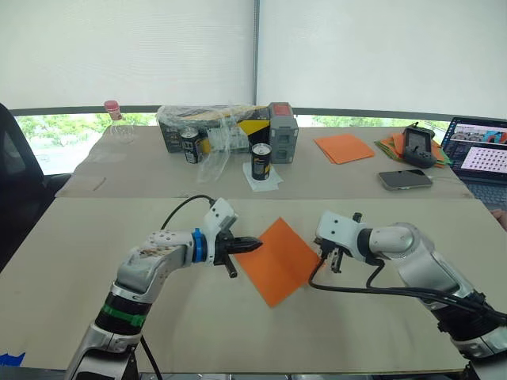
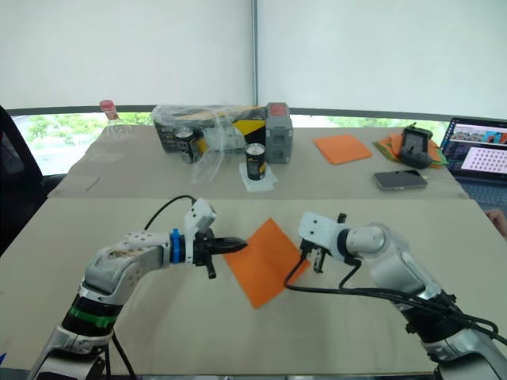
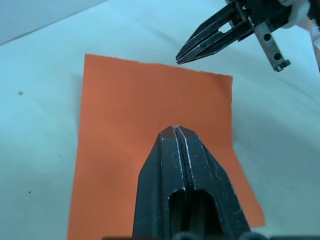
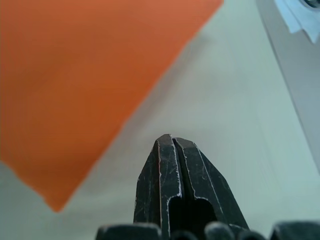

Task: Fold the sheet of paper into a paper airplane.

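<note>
While the sheet of paper (image 1: 278, 259) lies flat and unfolded on the table (image 1: 95, 237), turned like a diamond, treat it as nearly weightless, limp and easily creased or torn. Your left end effector (image 1: 252, 244) sits at the sheet's left edge, its tip over the paper, fingers pressed together on nothing. Your right end effector (image 1: 330, 258) hangs just off the sheet's right edge, fingers likewise together and empty. Surface looks matte and smooth; edges thin, one edge slightly ragged in the left wrist view. Table is pale, even, probably slick, so the sheet may slide when pushed. Best hold, I judge: pin the middle and lift a free corner. Already creased.
</note>
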